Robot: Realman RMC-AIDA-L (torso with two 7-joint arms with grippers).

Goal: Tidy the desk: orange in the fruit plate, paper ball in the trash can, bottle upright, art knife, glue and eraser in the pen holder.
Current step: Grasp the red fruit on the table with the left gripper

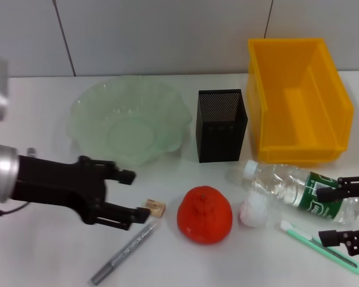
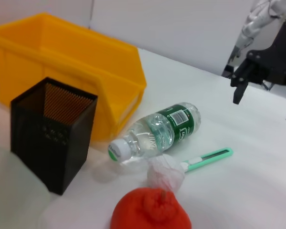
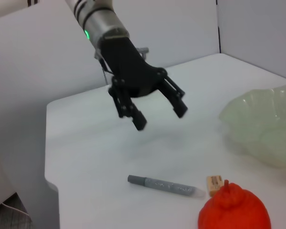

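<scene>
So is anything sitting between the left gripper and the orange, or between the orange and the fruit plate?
Only the eraser lies on the desk between the open left gripper and the orange, low and just beside the fingertips. From the orange up to the fruit plate nothing visible stands; the pen holder sits off to the plate's right.

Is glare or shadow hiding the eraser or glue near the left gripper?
Head view: even light, soft shadows; eraser and glue show plainly by the open left gripper. Right wrist view: both unshaded on the desk. Left wrist view: slight highlights on the bottle only.
</scene>
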